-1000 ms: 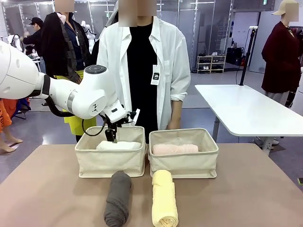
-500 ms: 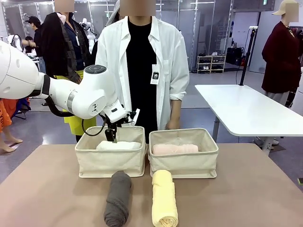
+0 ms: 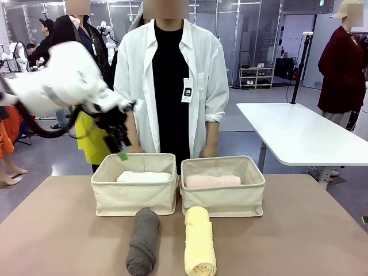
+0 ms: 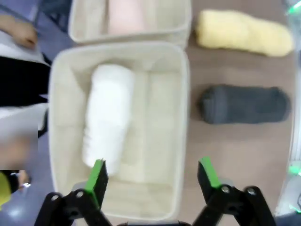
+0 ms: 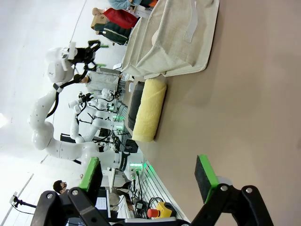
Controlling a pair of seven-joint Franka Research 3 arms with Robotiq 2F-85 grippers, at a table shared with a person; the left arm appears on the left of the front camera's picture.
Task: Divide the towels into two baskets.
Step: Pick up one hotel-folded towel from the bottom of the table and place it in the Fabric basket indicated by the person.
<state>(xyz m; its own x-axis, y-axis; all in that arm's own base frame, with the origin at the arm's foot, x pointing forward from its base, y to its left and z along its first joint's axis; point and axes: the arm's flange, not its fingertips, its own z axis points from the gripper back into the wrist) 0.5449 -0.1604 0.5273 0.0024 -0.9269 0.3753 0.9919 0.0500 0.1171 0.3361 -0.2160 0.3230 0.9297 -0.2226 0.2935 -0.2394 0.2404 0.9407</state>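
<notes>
Left gripper (image 4: pixel 153 173), jaws apart, empty, hovered above left basket (image 3: pixel 133 198) with white towel (image 3: pixel 144 176) inside. Pink towel (image 3: pixel 213 181) lay in right basket (image 3: pixel 224 201). Grey towel (image 3: pixel 142 240), yellow towel (image 3: pixel 199 240) lay on table (image 3: pixel 299 230) before baskets. Right gripper (image 5: pixel 148 176) jaws apart, empty.

On the brown table (image 3: pixel 299 241) stand 2 beige bins just beside each other: the left basket (image 3: pixel 133 198) holds the white towel (image 3: pixel 144 177), the right basket (image 3: pixel 224 200) the pink towel (image 3: pixel 211 181). Just in front of them lie the dark grey towel (image 3: pixel 142 241) and the yellow towel (image 3: pixel 199 244), apart, both lengthwise. The left gripper (image 3: pixel 122 152), blurred, hangs above the left basket's left side. A person (image 3: pixel 138 75) in a white shirt stands behind
</notes>
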